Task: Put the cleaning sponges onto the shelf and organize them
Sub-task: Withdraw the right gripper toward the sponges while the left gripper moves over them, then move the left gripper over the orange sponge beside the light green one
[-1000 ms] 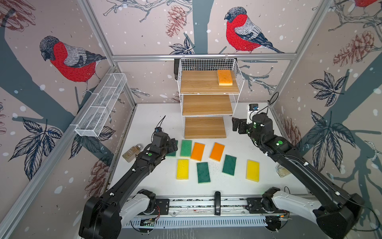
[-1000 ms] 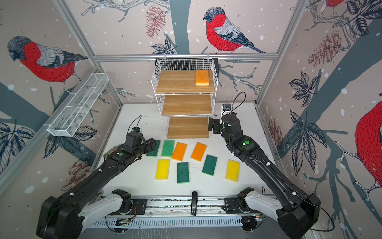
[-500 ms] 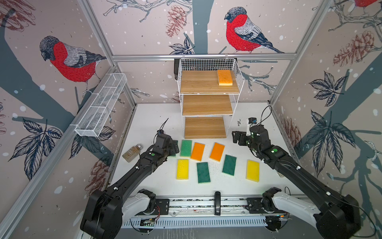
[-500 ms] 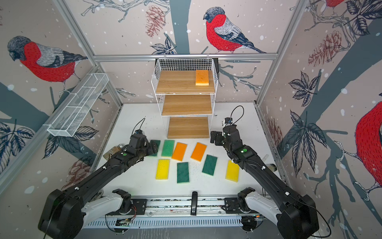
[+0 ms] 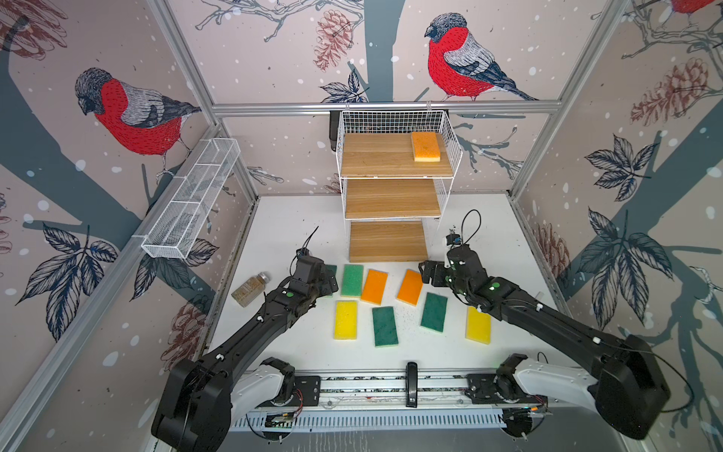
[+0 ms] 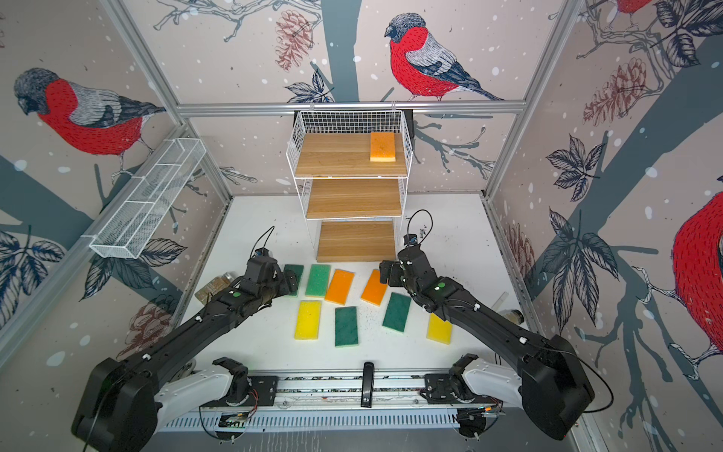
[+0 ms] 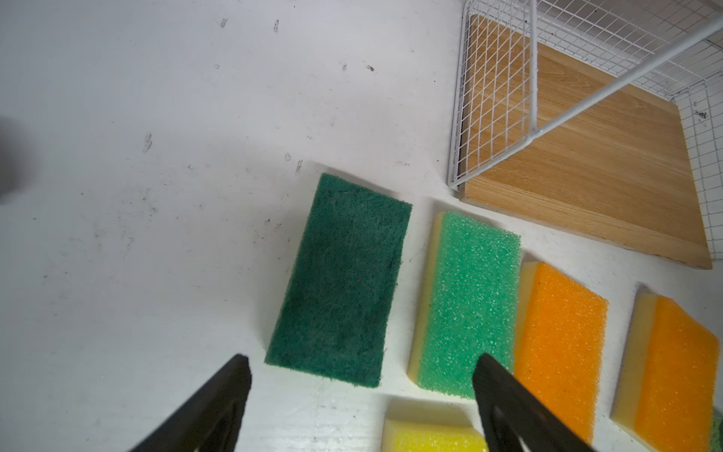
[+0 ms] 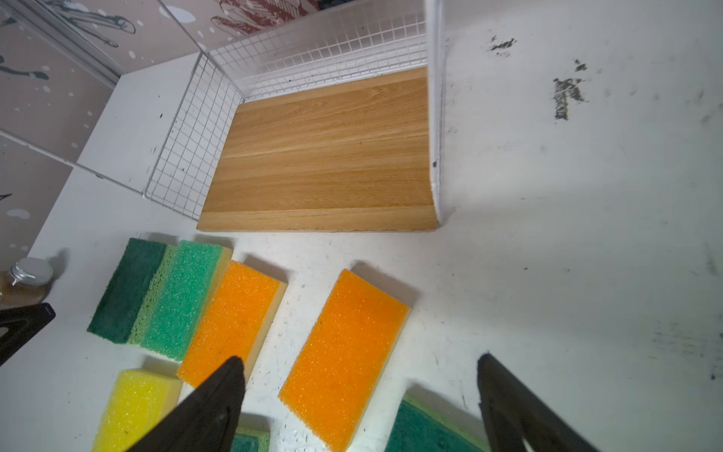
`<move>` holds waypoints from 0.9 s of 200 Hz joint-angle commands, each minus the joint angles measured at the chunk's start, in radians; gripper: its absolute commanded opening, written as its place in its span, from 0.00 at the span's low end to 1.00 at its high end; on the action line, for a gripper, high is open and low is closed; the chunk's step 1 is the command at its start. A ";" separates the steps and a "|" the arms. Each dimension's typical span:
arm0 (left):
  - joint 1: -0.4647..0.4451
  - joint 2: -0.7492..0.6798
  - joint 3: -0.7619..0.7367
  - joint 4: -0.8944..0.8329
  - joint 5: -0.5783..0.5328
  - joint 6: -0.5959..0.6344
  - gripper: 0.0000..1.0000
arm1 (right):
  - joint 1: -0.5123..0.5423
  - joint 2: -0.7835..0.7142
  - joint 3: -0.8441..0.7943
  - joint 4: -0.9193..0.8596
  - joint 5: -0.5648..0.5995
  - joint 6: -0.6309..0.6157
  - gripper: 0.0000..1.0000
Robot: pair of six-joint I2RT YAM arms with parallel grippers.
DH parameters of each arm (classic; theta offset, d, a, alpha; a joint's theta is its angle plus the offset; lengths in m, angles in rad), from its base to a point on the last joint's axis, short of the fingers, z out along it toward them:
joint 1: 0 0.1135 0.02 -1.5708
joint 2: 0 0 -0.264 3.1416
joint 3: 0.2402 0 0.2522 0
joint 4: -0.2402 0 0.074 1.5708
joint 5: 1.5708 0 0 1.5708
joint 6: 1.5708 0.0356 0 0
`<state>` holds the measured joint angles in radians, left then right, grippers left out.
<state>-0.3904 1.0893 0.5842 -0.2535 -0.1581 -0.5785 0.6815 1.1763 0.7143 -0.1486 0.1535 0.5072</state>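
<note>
White tabletop (image 5: 293,219), eight flat rectangular foam sponges (image 5: 374,287) before white wire-grid shelf (image 5: 387,240); left gripper (image 7: 362,364), right gripper (image 8: 360,362) spread, empty.

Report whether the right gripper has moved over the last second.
Yes. The right gripper, open, has drawn back from beside the bottom shelf board to past its front edge, and is now at the rightmost orange sponge on the table.

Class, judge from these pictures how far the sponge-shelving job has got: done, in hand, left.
Done: one orange sponge lies on the shelf's top board. In hand: nothing; the left claw stands open by a dark green sponge, the right claw open over another orange sponge. Left: eight sponges on the table, middle board and bottom board bare.
</note>
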 commanded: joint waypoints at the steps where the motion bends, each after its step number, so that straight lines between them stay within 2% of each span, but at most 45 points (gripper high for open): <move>1: -0.026 -0.001 0.012 0.011 0.004 0.008 0.90 | 0.017 0.017 0.004 0.039 0.032 0.048 0.93; 58: -0.234 0.016 0.034 0.005 -0.071 -0.038 0.90 | 0.018 -0.005 -0.030 0.036 0.063 0.055 0.94; 103: -0.385 0.126 0.063 0.045 -0.107 -0.093 0.90 | -0.009 -0.037 -0.064 0.031 0.057 0.047 0.95; 147: -0.423 0.252 0.117 0.073 -0.028 -0.114 0.89 | -0.045 -0.088 -0.093 0.020 0.040 0.037 0.95; 180: -0.450 0.329 0.154 0.085 -0.014 -0.106 0.89 | -0.065 -0.117 -0.114 0.012 0.038 0.038 0.95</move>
<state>-0.8268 1.3811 0.7136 -0.2016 -0.2001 -0.6804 0.6266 1.0779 0.6132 -0.1375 0.1947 0.5484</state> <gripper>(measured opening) 0.892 0.948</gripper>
